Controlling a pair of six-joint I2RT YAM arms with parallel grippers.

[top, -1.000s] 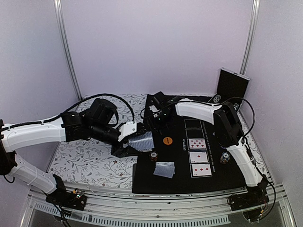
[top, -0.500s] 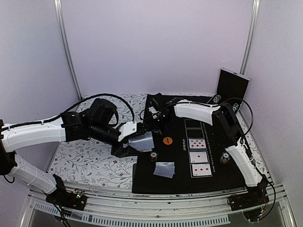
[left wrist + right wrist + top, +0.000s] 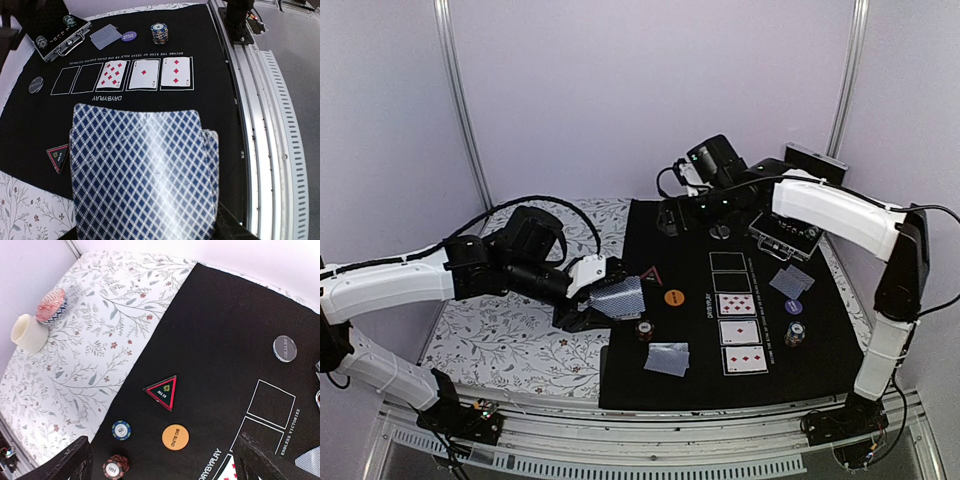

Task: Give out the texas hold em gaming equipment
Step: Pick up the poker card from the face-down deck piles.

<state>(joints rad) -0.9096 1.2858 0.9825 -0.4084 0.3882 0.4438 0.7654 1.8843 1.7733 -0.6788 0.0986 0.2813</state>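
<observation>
My left gripper (image 3: 603, 303) is shut on a fanned deck of blue-checked playing cards (image 3: 619, 297) (image 3: 142, 170), held over the left edge of the black mat (image 3: 820, 380); the cards hide its fingers. My right gripper (image 3: 670, 216) (image 3: 162, 460) hangs open and empty above the mat's far left. Below it lie a red triangle marker (image 3: 162, 391) (image 3: 649, 273), an orange button (image 3: 175, 436) (image 3: 673, 297), a blue chip (image 3: 121, 430) and a red chip stack (image 3: 115, 467). A silver disc (image 3: 720, 232), a purple button (image 3: 795, 307) and three face-up cards (image 3: 740, 332) lie further right.
A silver-edged case (image 3: 785, 232) lies at the mat's far right, with a face-down card (image 3: 790, 281) and a chip stack (image 3: 794, 333) near it. Face-down cards (image 3: 668, 358) lie near the front. A pink round object (image 3: 51, 305) and a white cup (image 3: 29, 333) stand on the floral cloth.
The right arm has lifted and swung back to the right, away from the mat's left part, and its jaws have opened. The red triangle marker now lies on the mat. The left arm stayed put.
</observation>
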